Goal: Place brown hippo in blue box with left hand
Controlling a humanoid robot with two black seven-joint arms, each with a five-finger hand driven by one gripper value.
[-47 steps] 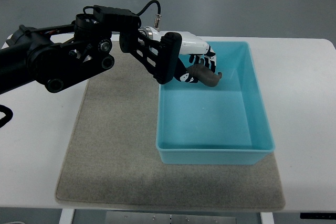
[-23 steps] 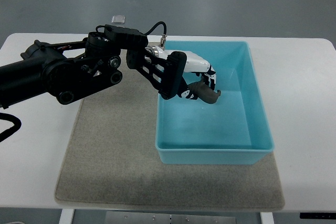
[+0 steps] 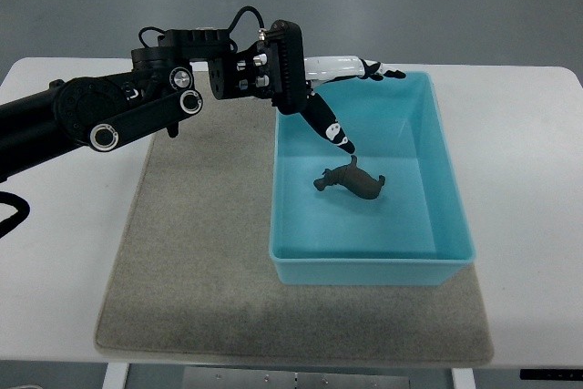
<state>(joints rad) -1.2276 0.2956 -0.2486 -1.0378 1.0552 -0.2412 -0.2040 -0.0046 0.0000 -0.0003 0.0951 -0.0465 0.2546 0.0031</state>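
The brown hippo (image 3: 352, 180) lies on the floor of the blue box (image 3: 453, 207), near its middle, free of any grip. My left hand (image 3: 351, 102) hovers over the box's far left part, its white and black fingers spread wide and holding nothing. One finger (image 3: 330, 128) points down toward the hippo without touching it. The black left arm (image 3: 118, 114) reaches in from the left edge. My right arm does not show.
The box stands on the right part of a grey felt mat (image 3: 191, 252), which lies on a white table (image 3: 528, 152). The mat's left half is bare.
The left hand let go of the hippo, which dropped onto the box floor. The fingers opened and the hand rose and turned back toward the box's far left corner.
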